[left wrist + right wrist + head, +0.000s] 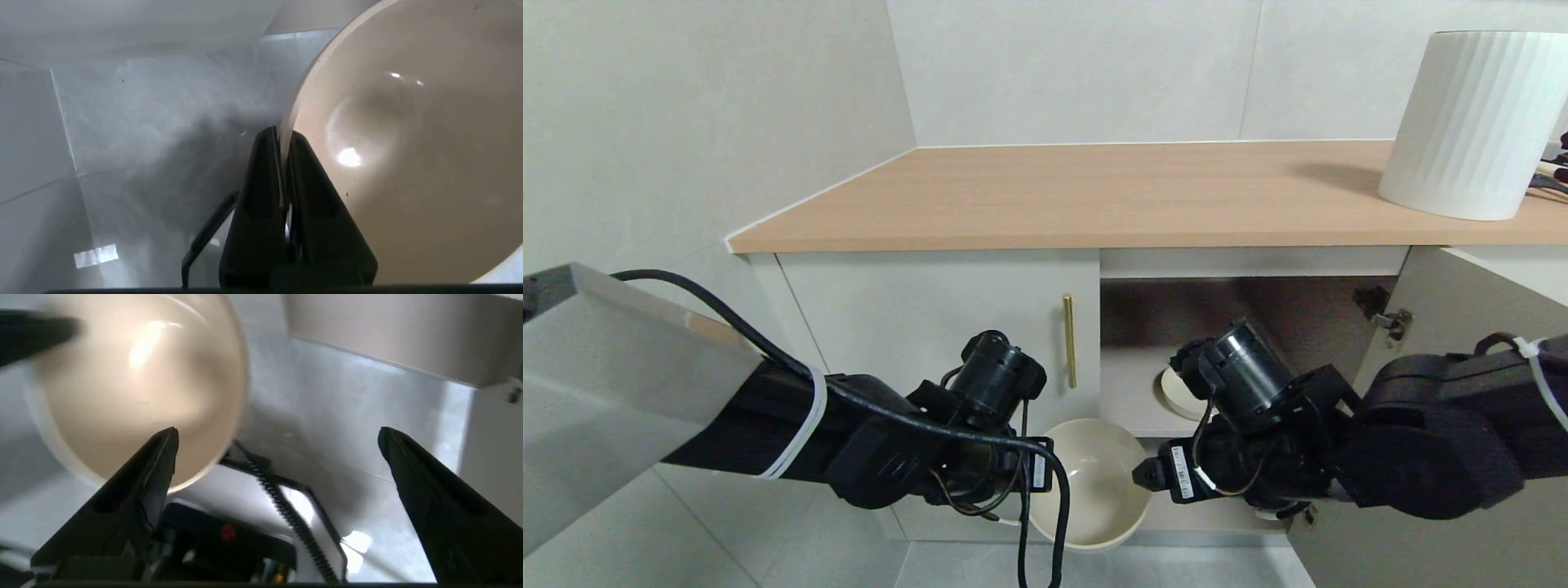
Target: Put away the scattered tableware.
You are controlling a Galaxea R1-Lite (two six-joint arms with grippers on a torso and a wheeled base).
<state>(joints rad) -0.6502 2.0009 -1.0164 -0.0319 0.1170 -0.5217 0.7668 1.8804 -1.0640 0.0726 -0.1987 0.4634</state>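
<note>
Holding the bowl (1098, 482) outside the open cabinet (1282, 310), the left gripper (283, 143) has its fingers clamped on the rim; the right gripper (278, 439) gapes empty. Next, likely: shelve it beside the plate (1176, 394).

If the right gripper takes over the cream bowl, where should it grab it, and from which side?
Probably pinch the thin rim of the bowl at its right edge, one finger inside, one outside, coming from the right. The left gripper is clamped on the opposite rim, and the open right gripper sits beside that free edge.
</note>
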